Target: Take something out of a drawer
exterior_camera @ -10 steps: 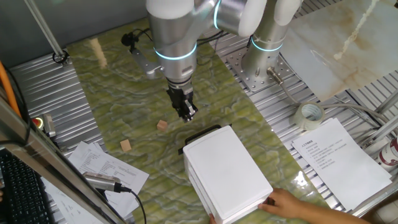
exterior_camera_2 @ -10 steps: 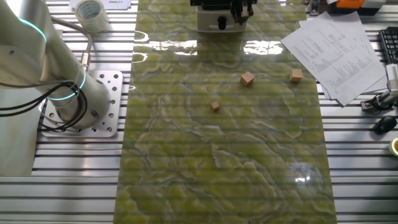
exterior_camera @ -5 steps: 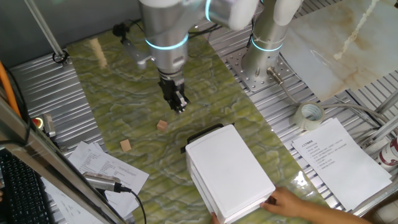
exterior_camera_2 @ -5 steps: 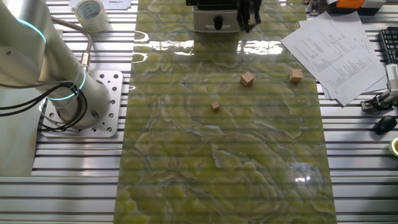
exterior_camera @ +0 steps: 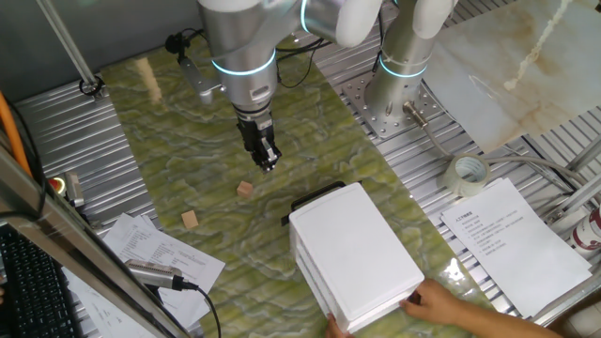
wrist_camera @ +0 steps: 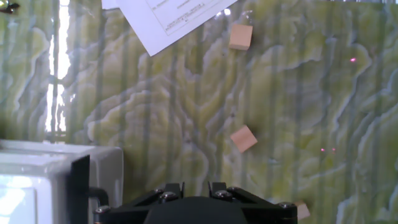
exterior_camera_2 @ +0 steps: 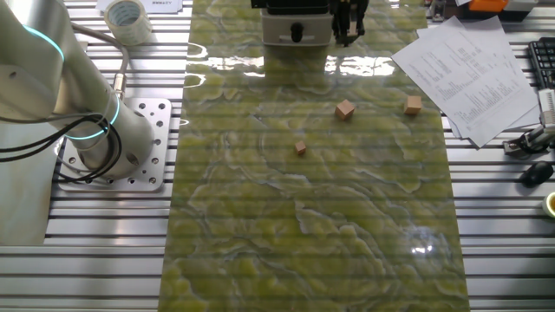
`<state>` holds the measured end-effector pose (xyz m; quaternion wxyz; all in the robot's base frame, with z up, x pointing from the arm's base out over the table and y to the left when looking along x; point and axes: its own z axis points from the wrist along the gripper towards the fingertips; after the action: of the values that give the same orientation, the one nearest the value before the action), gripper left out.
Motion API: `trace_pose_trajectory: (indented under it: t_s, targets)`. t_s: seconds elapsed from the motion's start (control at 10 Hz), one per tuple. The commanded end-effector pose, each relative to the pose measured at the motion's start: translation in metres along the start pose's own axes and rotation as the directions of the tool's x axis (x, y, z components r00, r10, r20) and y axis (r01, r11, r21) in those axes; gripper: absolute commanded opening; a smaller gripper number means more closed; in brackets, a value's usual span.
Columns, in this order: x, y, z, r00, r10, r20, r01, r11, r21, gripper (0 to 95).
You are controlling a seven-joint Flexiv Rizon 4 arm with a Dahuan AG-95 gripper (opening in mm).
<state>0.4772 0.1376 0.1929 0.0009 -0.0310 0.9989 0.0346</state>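
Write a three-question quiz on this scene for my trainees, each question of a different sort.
1. True or false: a hand rests on the cabinet.
2. How many cubes lie on the mat? A two, B three, C five.
3. Fill in: the cabinet's handle is ___ in colour.
Key: 1 true; 2 B; 3 black.

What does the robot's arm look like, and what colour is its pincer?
The robot arm is made of fat, rounded silver-grey metal tubes, each joint ringed by a thin glowing turquoise band. Thin black cables run along it near the wrist. It stands on a square silver base plate dotted with bolt holes. At the tip sits the small black pincer with two short, narrow fingers.
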Motion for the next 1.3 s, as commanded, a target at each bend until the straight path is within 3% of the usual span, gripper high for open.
trace_pose_trajectory:
  t_s: [0.1,0.8,1.1,1.2,1.3]
  targets:
    - [0.0,0.0,0.001,0.999,-0.034,0.012,0.033,0.999,0.009,38.0]
    - [0.0,0.0,0.001,1.0,-0.006,0.009,0.006,1.0,0.004,38.0]
    - [0.004,0.004,-0.004,1.0,0.004,-0.008,-0.005,1.0,-0.016,38.0]
    - [0.008,0.009,-0.006,1.0,-0.003,-0.012,0.003,0.999,-0.038,57.0]
    - [0.014,0.018,-0.006,1.0,-0.009,-0.012,0.009,0.999,-0.049,57.0]
